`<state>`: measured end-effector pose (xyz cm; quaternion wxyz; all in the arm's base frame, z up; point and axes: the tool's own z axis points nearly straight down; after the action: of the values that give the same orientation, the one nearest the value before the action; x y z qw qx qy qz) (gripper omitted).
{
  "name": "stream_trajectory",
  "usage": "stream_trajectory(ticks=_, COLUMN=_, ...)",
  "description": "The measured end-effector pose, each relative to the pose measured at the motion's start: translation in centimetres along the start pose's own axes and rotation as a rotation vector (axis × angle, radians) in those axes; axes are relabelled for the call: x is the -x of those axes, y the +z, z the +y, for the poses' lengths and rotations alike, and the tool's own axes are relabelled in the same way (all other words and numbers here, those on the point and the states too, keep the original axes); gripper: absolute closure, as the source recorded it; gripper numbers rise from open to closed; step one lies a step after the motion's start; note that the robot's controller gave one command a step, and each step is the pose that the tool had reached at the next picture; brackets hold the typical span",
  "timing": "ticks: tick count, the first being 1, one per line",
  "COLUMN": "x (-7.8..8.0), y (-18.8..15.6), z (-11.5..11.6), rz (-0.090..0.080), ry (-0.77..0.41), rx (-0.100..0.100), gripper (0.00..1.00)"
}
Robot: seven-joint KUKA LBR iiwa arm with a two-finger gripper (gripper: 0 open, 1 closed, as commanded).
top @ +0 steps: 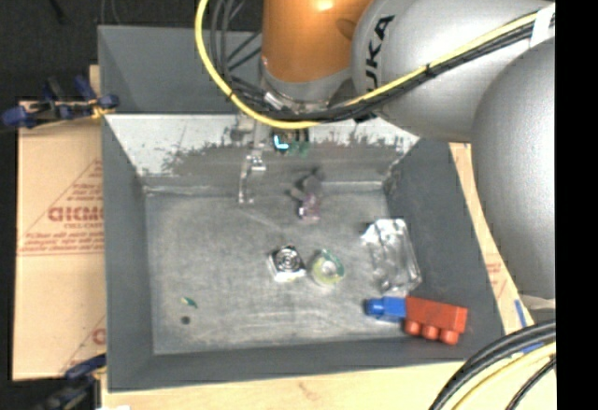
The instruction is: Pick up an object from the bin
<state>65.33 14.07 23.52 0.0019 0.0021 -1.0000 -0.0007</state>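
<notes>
The claw (pixel 278 143) hangs by the back wall of the bin (pixel 126 231), open or shut I cannot tell, nothing visibly held, and the nearest thing, a small purple piece (pixel 308 196), lies just nearward and slightly right of it, ahead of the silver nut (pixel 287 263).

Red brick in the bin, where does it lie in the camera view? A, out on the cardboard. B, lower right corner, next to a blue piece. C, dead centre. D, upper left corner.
B: the red brick lies at the lower right of the bin, with the blue piece just beside its left end.
</notes>
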Motion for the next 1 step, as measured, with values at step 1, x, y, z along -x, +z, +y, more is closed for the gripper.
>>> stream_trajectory(ticks=1, x=-4.4, y=15.79, z=-7.09, rz=-0.004, ry=-0.141, rx=-0.003, gripper=0.0)
